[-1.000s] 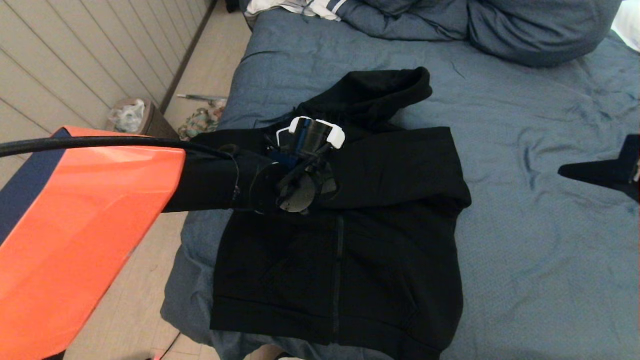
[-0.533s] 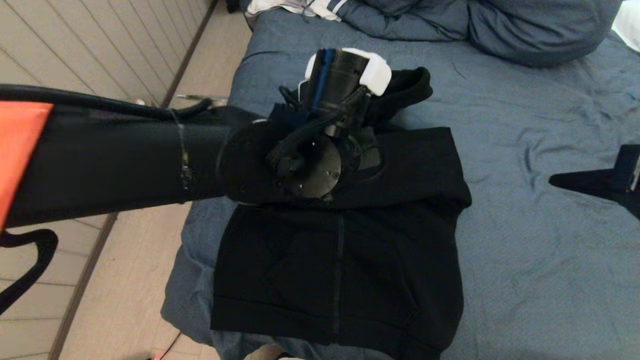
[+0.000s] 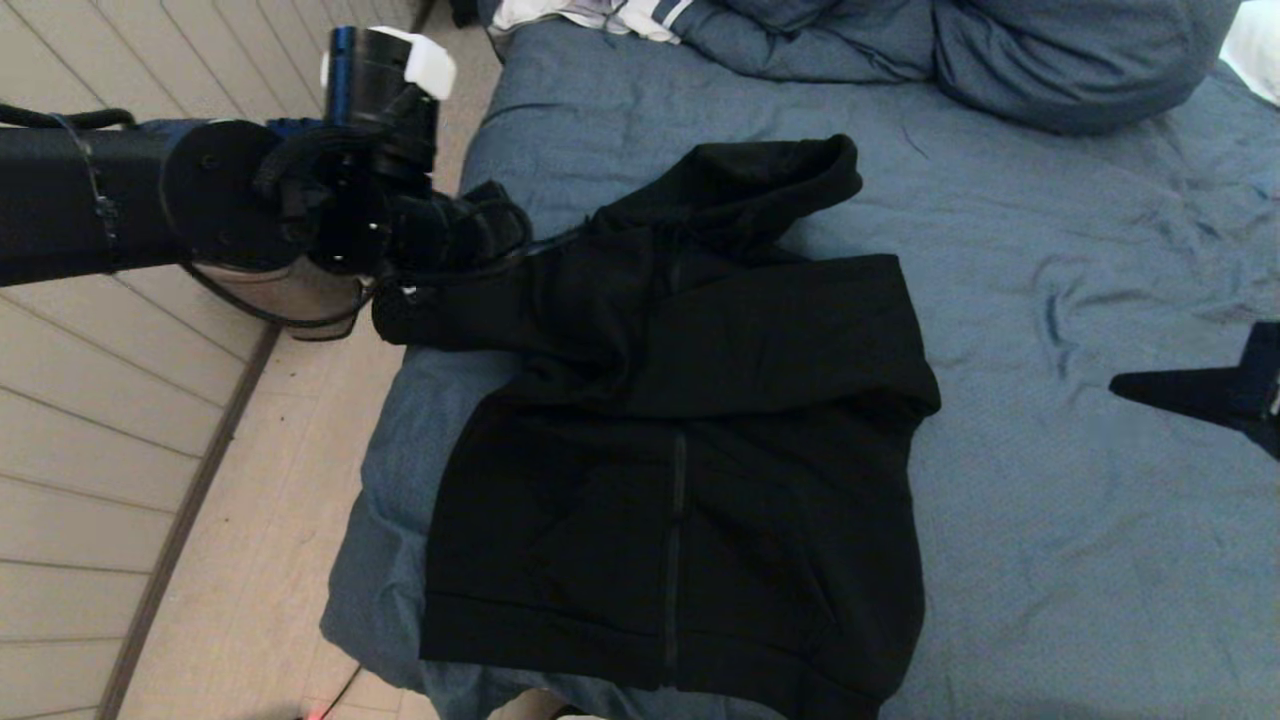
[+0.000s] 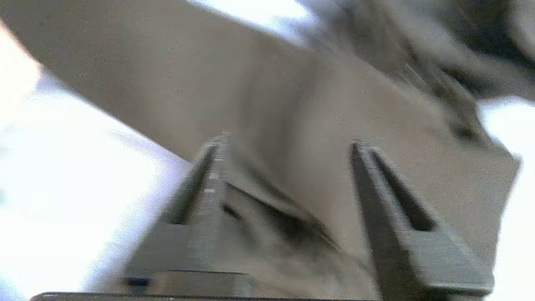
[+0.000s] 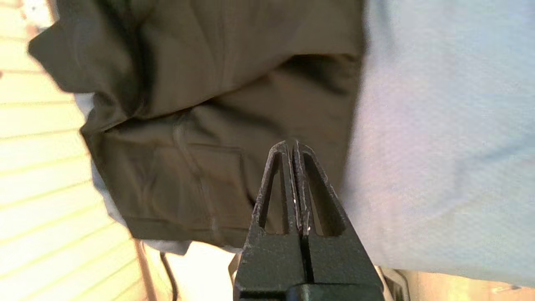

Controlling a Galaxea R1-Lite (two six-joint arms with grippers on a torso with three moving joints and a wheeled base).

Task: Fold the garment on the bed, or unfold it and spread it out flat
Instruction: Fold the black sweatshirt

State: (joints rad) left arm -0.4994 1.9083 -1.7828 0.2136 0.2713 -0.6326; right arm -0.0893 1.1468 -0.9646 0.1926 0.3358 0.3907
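Observation:
The garment (image 3: 680,450), a black zip-front hoodie, lies face up on the bed (image 3: 1050,550), hood (image 3: 760,180) toward the pillows. One sleeve (image 3: 450,315) stretches out past the bed's left edge. My left gripper (image 3: 480,225) hangs over that edge with its jaws open above the sleeve. In the left wrist view the left gripper (image 4: 288,140) has its fingers set apart with cloth seen through the gap. My right gripper (image 3: 1120,382) hovers shut over bare duvet at the right. In the right wrist view the right gripper (image 5: 292,143) points at the garment (image 5: 200,125).
Blue pillows (image 3: 1080,60) and a white striped cloth (image 3: 600,15) lie at the head of the bed. Left of the bed runs a strip of pale floor (image 3: 250,560) and a panelled wall (image 3: 80,420). Open duvet spreads right of the hoodie.
My left arm has swung up from the hoodie's chest and out to the bed's left edge. The sleeve stretches leftward beneath it. The right gripper has barely moved.

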